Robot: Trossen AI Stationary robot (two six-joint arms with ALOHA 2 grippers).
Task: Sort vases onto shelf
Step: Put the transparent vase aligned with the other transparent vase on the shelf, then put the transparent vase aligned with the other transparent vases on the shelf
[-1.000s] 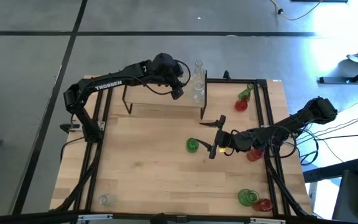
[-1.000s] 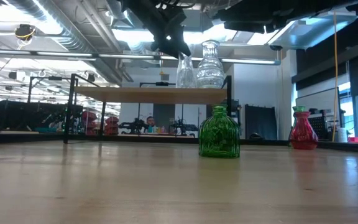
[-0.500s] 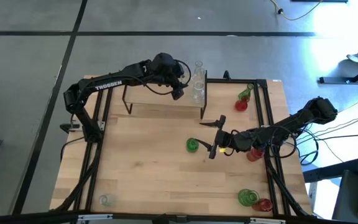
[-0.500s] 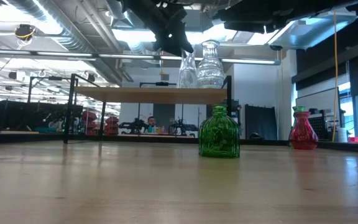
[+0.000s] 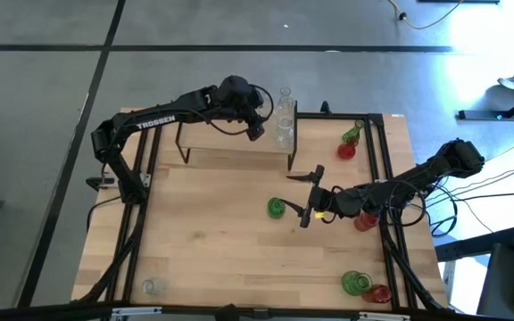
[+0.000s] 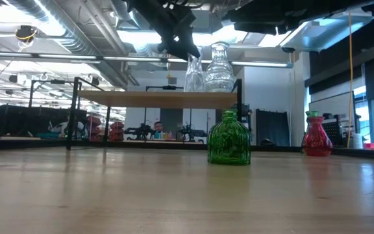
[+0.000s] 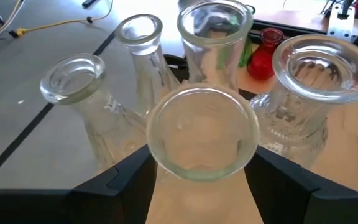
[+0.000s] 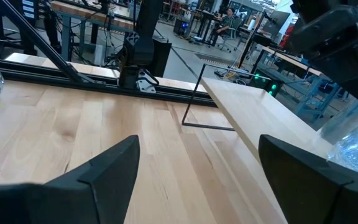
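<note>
Nothing has shifted since the earlier frame. Left tool [image 5: 259, 125] stays part open over a clear vase [image 7: 204, 132] at the shelf's [image 5: 230, 135] right end, three clear vases [image 5: 285, 120] crowding it at 12 o'clock. Right tool [image 5: 309, 196] hangs open and empty, green vase [image 5: 277, 208] at its 9 o'clock. Right arm partly hides one red vase [image 5: 365, 219] on the desk [image 5: 212, 241].

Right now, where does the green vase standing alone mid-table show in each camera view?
High view: green vase at table centre, just left of the right end effector.
Low view: green vase centre-right, in front of the shelf.
Left wrist view: not in it.
Right wrist view: not in it.
Shared landmark: the shelf behind it.
</note>
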